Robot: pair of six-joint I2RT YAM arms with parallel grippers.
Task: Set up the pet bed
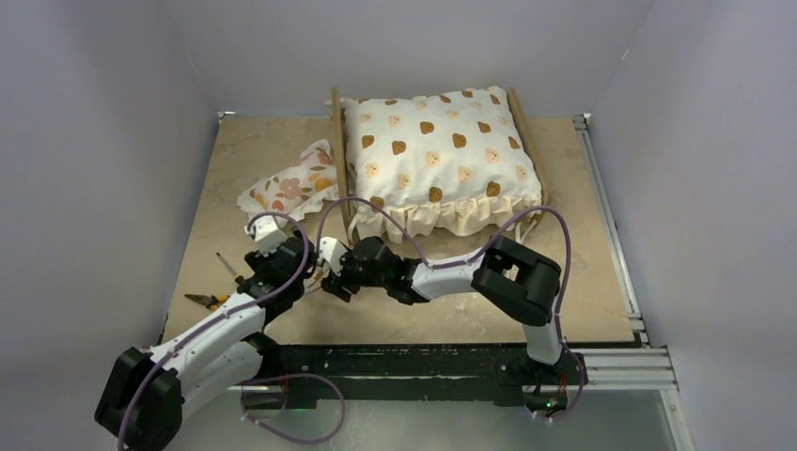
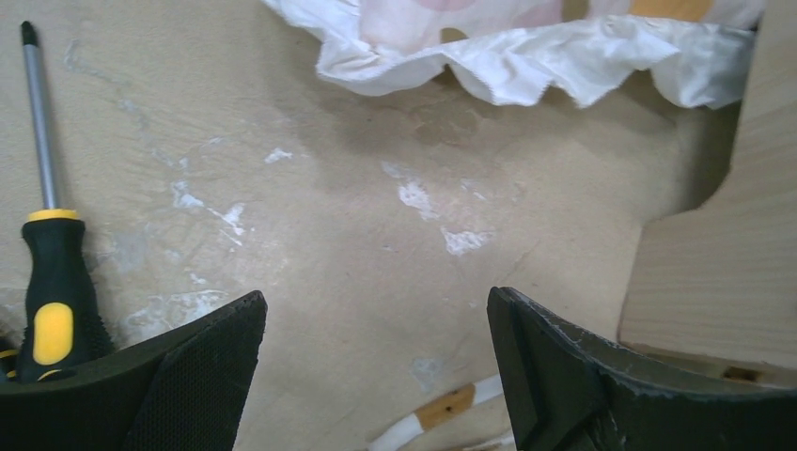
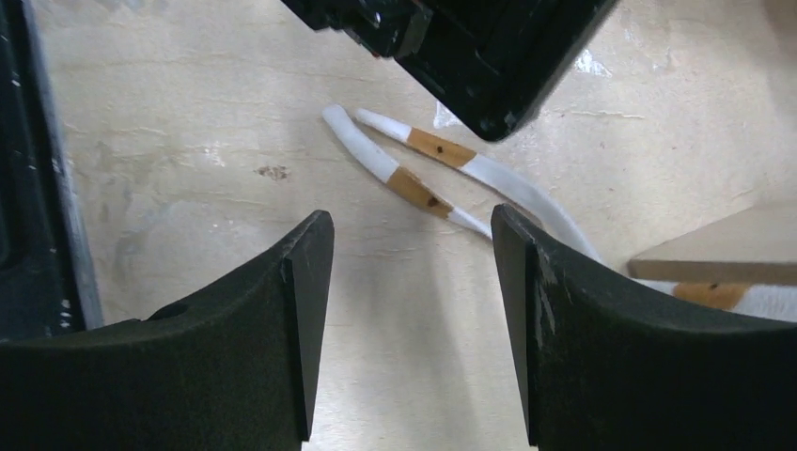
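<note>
1. The overhead view alone shows both arms bent toward the left-centre of the table (image 1: 583,282), their wrists close together in front of the bed's near left corner.
2. The right gripper (image 3: 414,244) has its fingers spread, with nothing between them. Just beyond the tips, its wrist view shows two curved white strips (image 3: 414,188) with tan bands lying flat. A black housing (image 3: 470,47) hangs over their far ends. From overhead the arms partly hide the strips.
3. The left gripper (image 2: 376,310) is released too, its jaws wide over bare, scuffed tabletop. The same strips peek in at the bottom edge of its view.
4. A black-and-yellow screwdriver (image 2: 52,282) lies just left of that gripper. The overhead view adds pliers (image 1: 209,301) nearer the table's left edge.
5. Further back, a small floral pillow (image 1: 291,188) lies beside the bed's left rail. The left wrist view catches its white ruffle and part of its print.
6. The pet bed (image 1: 337,150) stands at the far centre of the table. A large bear-print cushion (image 1: 442,150) covers it, so only the wooden side rails show. The left wrist view shows a light-wood panel at its right.
</note>
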